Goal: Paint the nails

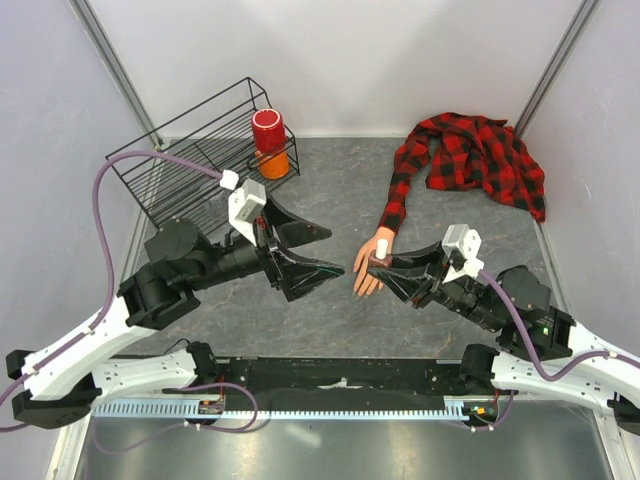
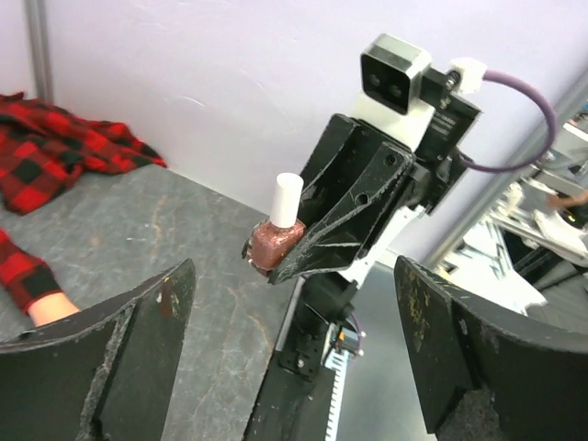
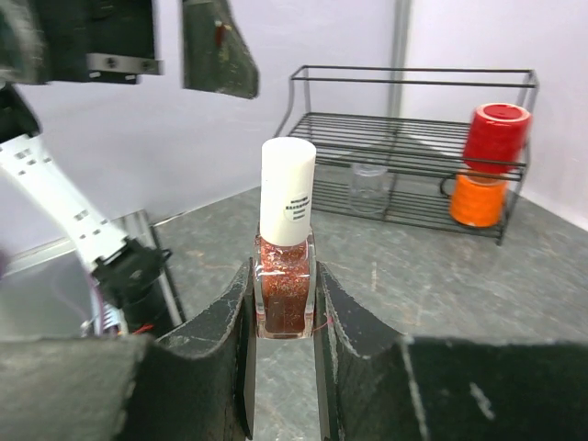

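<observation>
Nails of the mannequin hand: in the top view you find them at the fingertips, mid-way across the grey surface and pointing toward the arm bases. They are too small to make out singly. The hand extends from the sleeve of a red-and-black plaid shirt heaped at the far right. Your right gripper overlaps the hand in this view, its fingers clamped on a white-capped nail polish bottle. Your left gripper hovers just left of the hand, fingers spread wide. A wire rack stands at the far left, with a red cup on top of an orange cup at its end.

Left wrist view: you see both fingers well apart. Between them, farther off, the right gripper holds the glittery bottle upright, cap on. Only the mannequin's wrist and cuff show at the left edge.

Right wrist view: the bottle's glass body is pinched between both fingers, upright. A clear glass stands in the rack.
</observation>
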`<state>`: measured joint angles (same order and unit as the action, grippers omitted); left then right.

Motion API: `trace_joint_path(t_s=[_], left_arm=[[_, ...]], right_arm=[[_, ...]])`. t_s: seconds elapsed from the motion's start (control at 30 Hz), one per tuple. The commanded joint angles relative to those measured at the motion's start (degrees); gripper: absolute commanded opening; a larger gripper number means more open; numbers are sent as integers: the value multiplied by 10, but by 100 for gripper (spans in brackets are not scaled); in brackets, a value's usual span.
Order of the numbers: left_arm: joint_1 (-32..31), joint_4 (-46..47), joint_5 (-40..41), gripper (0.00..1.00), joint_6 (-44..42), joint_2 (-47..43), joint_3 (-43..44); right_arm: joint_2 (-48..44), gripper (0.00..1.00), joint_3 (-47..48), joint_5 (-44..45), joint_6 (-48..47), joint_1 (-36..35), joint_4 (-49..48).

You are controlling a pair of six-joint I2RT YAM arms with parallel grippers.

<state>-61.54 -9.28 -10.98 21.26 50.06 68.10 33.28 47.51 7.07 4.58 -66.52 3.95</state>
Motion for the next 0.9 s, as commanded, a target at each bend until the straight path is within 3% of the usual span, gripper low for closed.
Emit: trace_joint_path(t_s=[0.0, 0.27, 0.87], left_arm=[[42, 1, -154, 87, 37, 29, 17], [48, -17, -231, 78, 8, 112, 78], [48, -29, -229, 55, -15, 174, 131]], right_arm=[[-3, 0, 16, -65, 14, 2, 3], [1, 0, 20, -68, 20, 2, 3], [-3, 0, 15, -51, 16, 1, 12]])
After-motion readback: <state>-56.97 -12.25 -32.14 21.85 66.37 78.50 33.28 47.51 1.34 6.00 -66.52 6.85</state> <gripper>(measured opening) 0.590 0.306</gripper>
